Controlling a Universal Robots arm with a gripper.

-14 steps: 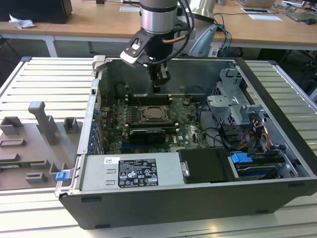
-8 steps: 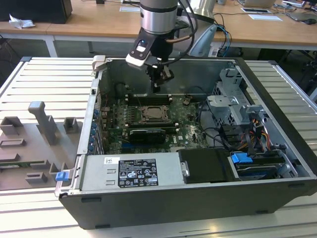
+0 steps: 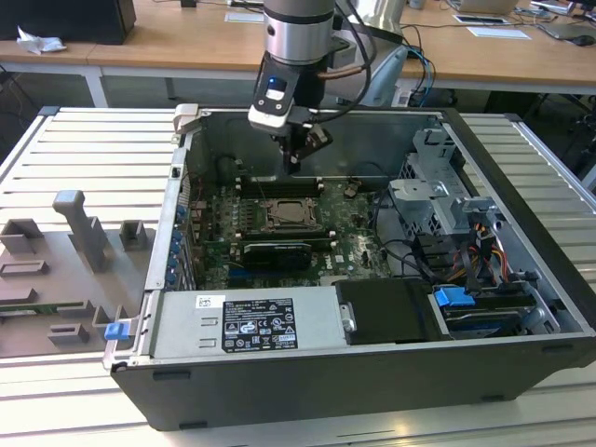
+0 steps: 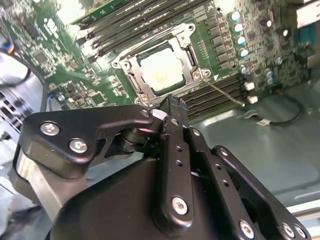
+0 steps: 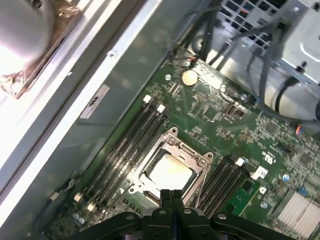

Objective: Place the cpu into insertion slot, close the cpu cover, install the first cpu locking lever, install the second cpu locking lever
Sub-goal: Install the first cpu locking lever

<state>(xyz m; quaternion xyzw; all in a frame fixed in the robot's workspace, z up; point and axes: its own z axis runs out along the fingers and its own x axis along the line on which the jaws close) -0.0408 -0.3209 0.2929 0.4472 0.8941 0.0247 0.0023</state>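
cpu cover (image 5: 190, 149) edge hidden behind tool (image 5: 171, 193), tool body cropped

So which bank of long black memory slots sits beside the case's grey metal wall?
The bank on the far side of the silver-framed square socket from the long black graphics card; the other bank lies between socket and card.

The cpu (image 5: 170, 172), 1 small square chip with a pale beige-silver top, lies flat in the insertion slot (image 3: 291, 215), a square socket set in the green circuit board (image 5: 220, 117). The cpu cover (image 5: 190, 149), a thin silvery frame, lies flat over it, and the chip shows through its window.
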